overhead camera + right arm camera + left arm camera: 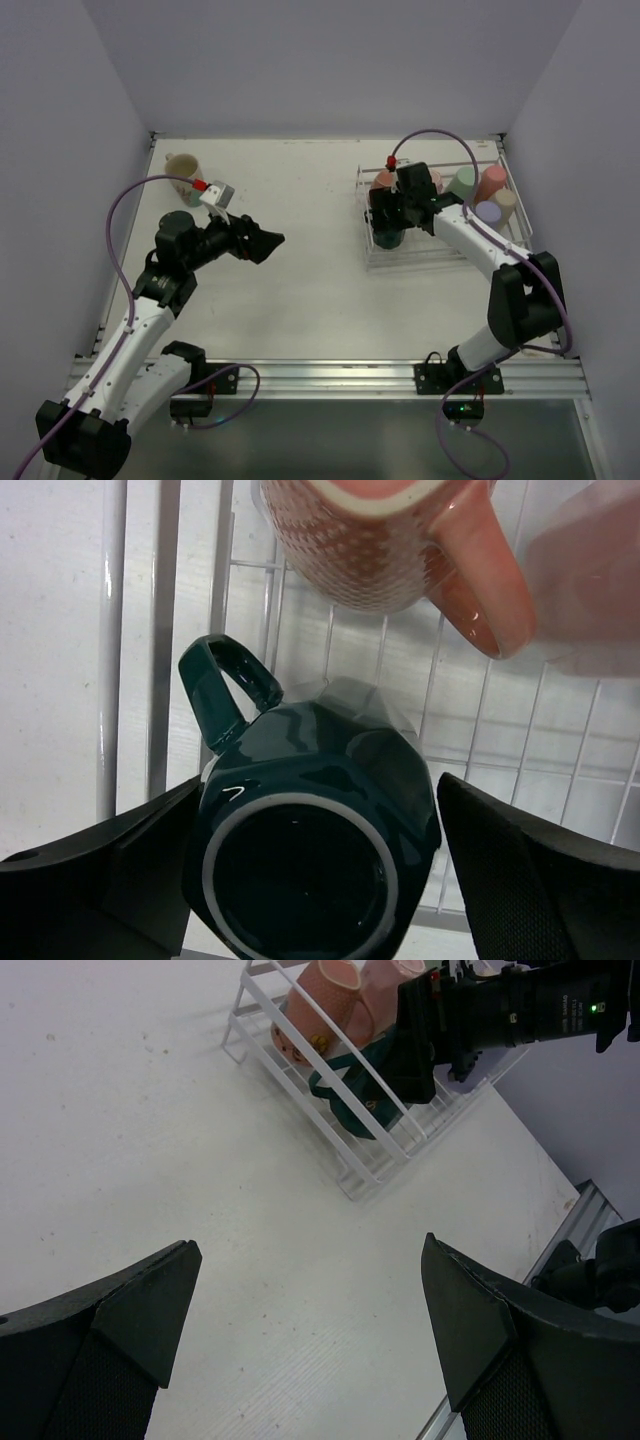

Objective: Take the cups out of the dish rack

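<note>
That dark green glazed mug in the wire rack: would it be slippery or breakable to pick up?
The dark green glazed mug looks shiny, so probably somewhat slippery, though its flat facets may help a grip. It looks ceramic, so likely rigid, fairly heavy, and chippable against the white wire rack.

Table (300,300): white, flat and matte; the left wrist view shows small dark specks and faint scuffs on it (150,1140).
Walls (330,60): plain, pale lavender-grey, standing at the back and along both sides of the table.
Rail (330,378): silver slotted metal bar running along the table's near edge.
Edge strip (98,300): thin metal edging along the table's left border.
Panel (340,440): dark grey, slightly glossy surface below the rail, nearest the camera.
</note>
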